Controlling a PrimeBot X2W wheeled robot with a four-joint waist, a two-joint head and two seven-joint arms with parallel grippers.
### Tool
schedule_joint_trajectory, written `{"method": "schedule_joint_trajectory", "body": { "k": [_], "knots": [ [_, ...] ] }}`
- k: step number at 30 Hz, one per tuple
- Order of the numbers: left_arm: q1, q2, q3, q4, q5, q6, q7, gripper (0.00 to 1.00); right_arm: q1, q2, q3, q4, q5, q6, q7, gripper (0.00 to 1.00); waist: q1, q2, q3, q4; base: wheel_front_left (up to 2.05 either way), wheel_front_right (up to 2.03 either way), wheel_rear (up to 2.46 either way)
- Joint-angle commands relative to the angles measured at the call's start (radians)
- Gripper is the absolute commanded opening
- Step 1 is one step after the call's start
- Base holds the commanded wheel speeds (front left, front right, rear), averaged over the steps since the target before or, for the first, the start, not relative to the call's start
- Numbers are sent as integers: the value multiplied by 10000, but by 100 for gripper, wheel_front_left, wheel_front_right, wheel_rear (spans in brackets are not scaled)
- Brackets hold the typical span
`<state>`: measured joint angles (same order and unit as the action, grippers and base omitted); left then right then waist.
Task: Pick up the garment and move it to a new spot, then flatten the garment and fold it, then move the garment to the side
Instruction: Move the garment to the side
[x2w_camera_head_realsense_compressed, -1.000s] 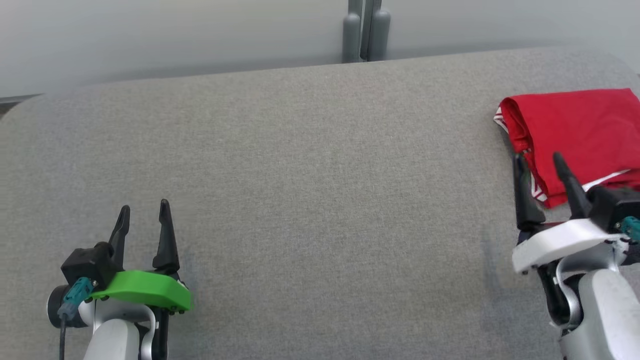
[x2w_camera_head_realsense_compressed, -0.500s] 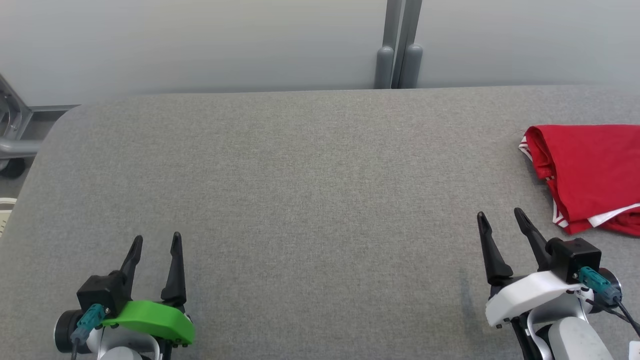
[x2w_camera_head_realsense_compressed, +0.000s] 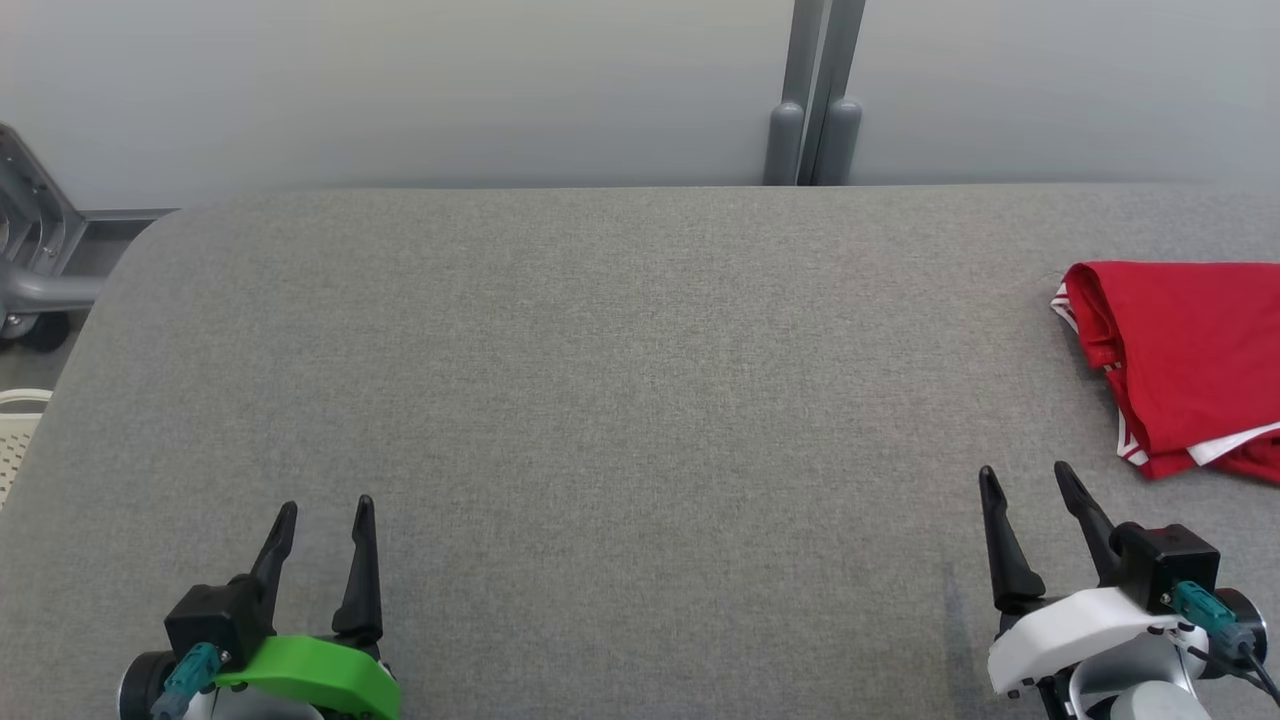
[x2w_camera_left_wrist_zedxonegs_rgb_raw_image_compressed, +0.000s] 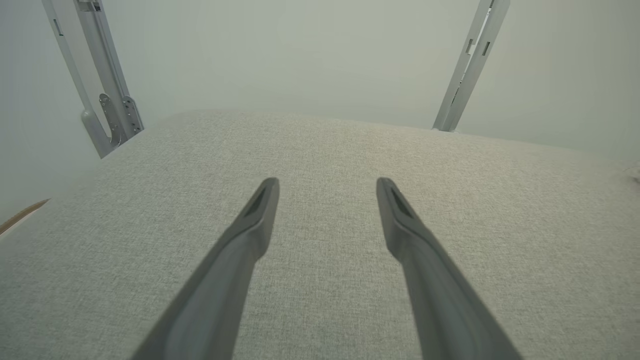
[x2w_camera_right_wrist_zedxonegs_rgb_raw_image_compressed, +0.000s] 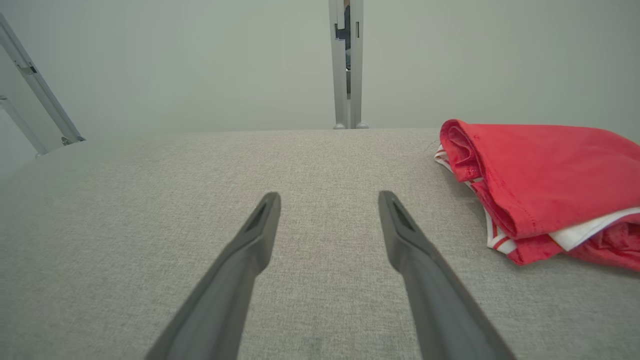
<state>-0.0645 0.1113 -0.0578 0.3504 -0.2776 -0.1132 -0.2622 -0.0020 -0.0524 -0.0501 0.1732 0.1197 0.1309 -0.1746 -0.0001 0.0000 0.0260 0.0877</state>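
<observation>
At the far left, a grey metal frame (x2w_camera_head_realsense_compressed: 35, 260) is standing beside the table. The left gripper (x2w_camera_head_realsense_compressed: 327, 502) is hovering over the near left part of the grey fabric-covered table (x2w_camera_head_realsense_compressed: 600, 350). Its two dark fingers are standing well apart, and nothing is lying between them. Behind the far edge of the table, a grey metal post (x2w_camera_head_realsense_compressed: 815, 100) is rising in front of the pale wall. Further right, the right gripper (x2w_camera_head_realsense_compressed: 1025, 468) is also hanging with its fingers spread wide, and it is holding nothing. It is pointing over the table cloth, near the garment but apart from it. The red garment (x2w_camera_head_realsense_compressed: 1190, 350), with white trim, is lying at the right edge of the table. It is folded into a compact pile of several layers, and its right part is running out of the head view. Judging from this, the moving, flattening and folding are looking done, and the garment is already sitting at the side. I am thinking that little or nothing is remaining.
</observation>
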Motion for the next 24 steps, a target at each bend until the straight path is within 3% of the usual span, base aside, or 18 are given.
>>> {"method": "schedule_joint_trajectory", "body": {
  "k": [1, 24],
  "knots": [
    [144, -5, 50, -51, 96, -7, -39, 100, 106, -14, -19, -36, -23, -6, -10, 100, 1, 0, 15, -10, 0, 0, 0],
    [-32, -171, 190, 16, 178, -141, -40, 100, -44, 13, -4, -51, 6, -6, 142, 100, 1, 0, 172, -28, 0, 0, 0]
  ]
}}
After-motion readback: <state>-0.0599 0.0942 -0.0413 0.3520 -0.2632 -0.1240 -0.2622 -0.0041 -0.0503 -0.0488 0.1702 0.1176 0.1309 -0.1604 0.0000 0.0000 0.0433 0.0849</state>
